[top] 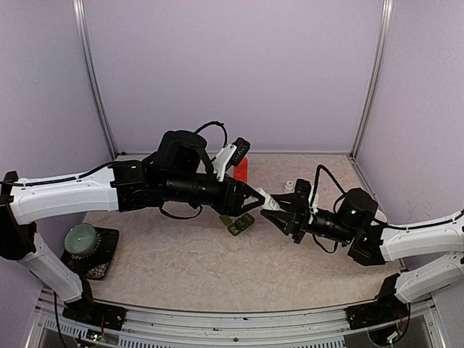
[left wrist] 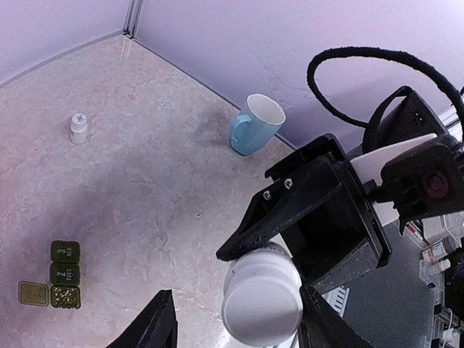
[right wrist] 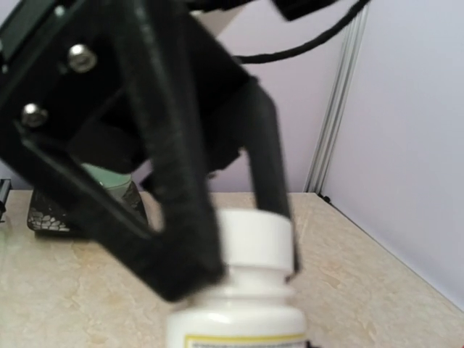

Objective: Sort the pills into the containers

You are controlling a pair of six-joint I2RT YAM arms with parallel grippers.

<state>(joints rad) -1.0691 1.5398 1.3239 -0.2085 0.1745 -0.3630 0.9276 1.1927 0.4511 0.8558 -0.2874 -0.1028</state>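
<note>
Near left: pale green round thing (top: pixel 81 236) on a black square base (top: pixel 101 257), well apart from the rest. Mid table (top: pixel 181 268): dark green plastic strip of three joined square containers (top: pixel 241 224), lying flat, long axis running near-left to far-right. Near-left compartment has its lid flipped out to the far-left side, w/ small yellowish pills (left wrist: pixel 65 296) inside. The other two lids are down.

Just right of & above the strip, a white plastic pill bottle (right wrist: pixel 243 322) hangs roughly level, cap end toward the left arm. Right gripper (top: pixel 284 211) is clamped on the bottle body. Left gripper (top: pixel 259 198) straddles the cap w/ jaws apart; left wrist view shows a gap on one side.

Farther right: small white bottle (top: pixel 289 185), upright. Far centre: red block (top: pixel 241 170), partly hidden by the left arm. Pale blue mug (left wrist: pixel 255 127) stands upright near the wall, seen in left wrist view only.
</note>
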